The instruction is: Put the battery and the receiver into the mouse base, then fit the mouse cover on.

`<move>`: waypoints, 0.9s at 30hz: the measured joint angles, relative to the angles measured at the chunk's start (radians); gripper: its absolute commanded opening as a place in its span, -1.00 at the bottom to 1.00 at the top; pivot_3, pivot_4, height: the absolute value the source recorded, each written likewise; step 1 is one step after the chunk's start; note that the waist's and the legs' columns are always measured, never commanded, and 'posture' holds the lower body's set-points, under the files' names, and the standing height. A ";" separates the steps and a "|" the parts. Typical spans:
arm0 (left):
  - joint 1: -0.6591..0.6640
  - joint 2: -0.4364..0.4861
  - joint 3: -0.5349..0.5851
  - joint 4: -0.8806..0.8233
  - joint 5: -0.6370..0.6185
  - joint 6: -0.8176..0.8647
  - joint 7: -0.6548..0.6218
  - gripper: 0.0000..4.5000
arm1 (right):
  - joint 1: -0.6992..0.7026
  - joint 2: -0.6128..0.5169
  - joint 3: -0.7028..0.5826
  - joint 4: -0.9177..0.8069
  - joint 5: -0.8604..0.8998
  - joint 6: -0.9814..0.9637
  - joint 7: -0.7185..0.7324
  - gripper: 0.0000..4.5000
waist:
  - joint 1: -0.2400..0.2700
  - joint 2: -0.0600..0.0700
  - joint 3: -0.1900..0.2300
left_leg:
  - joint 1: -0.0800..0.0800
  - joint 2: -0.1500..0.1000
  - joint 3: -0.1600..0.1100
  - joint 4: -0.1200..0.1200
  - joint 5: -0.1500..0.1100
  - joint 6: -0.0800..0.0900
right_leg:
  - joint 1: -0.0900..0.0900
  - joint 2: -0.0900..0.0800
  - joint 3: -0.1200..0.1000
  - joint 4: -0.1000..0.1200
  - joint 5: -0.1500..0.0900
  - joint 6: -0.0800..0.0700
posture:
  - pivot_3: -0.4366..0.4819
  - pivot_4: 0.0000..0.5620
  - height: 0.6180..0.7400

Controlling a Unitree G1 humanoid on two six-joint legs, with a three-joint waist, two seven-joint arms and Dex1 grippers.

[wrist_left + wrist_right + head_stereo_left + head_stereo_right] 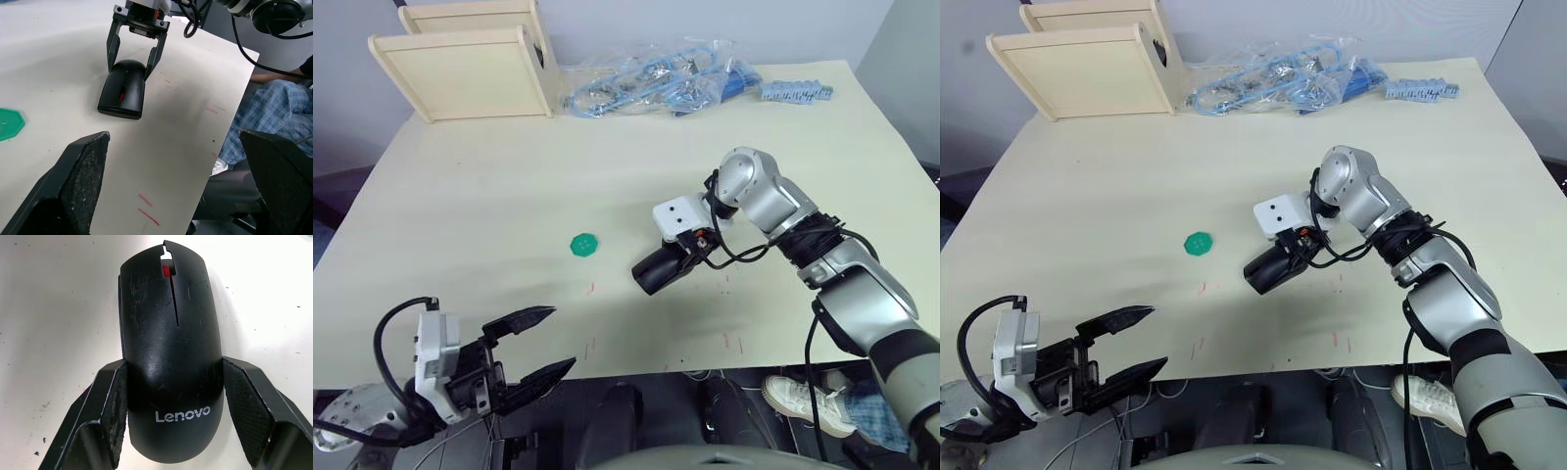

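My left gripper (540,343) hangs off the near edge of the table (489,196) at about seven o'clock, its two black fingers spread wide with nothing between them. Toward the middle of the tabletop, at roughly nine o'clock from the mouse and well apart from it, lies a flat green disc (584,245). Next comes the mouse cover (168,347), seated on the mouse base so that the pair reads as one closed black mouse held a little above the table; a red scroll wheel (167,270) shows in the slot at its front and a pale brand mark sits near its rear. My right gripper (132,66) reaches in from three o'clock and straddles the rear of that cover, one finger pad (116,404) against each flank, pinching it lightly from both sides. Far back at twelve o'clock sit two pale wooden boxes (465,70) and, beside them, a clear bag of blue cables (656,83).
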 measured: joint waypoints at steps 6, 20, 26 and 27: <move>0.010 -0.005 0.000 0.005 0.006 -0.015 -0.013 1.00 | 0.000 0.000 0.000 0.000 0.001 -0.009 0.001 0.07 | 0.000 0.000 0.000 | 0.000 0.000 0.000 0.000 0.000 0.000 | 0.000 0.000 0.000 0.000 0.000 0.000 | -0.05 -0.47 1.00; 0.013 -0.014 0.000 0.027 0.018 -0.035 -0.031 1.00 | 0.000 0.001 0.000 0.002 0.002 -0.016 0.000 0.07 | 0.000 0.000 0.000 | 0.000 0.000 0.000 0.000 0.000 0.000 | 0.000 0.000 0.000 0.000 0.000 0.000 | -0.05 -0.47 1.00; 0.011 -0.014 0.000 0.027 0.018 -0.035 -0.029 1.00 | 0.000 0.002 0.000 0.004 0.005 -0.016 0.000 0.07 | 0.000 0.000 0.000 | 0.000 0.000 0.000 0.000 0.000 0.000 | 0.000 0.000 0.000 0.000 0.000 0.000 | -0.05 -0.47 1.00; 0.010 -0.014 0.000 0.027 0.018 -0.035 -0.029 1.00 | 0.000 0.002 -0.001 0.004 0.006 -0.015 0.000 0.07 | 0.000 0.000 0.000 | 0.000 0.000 0.000 0.000 0.000 0.000 | 0.000 0.000 0.000 0.000 0.000 0.000 | -0.05 -0.47 1.00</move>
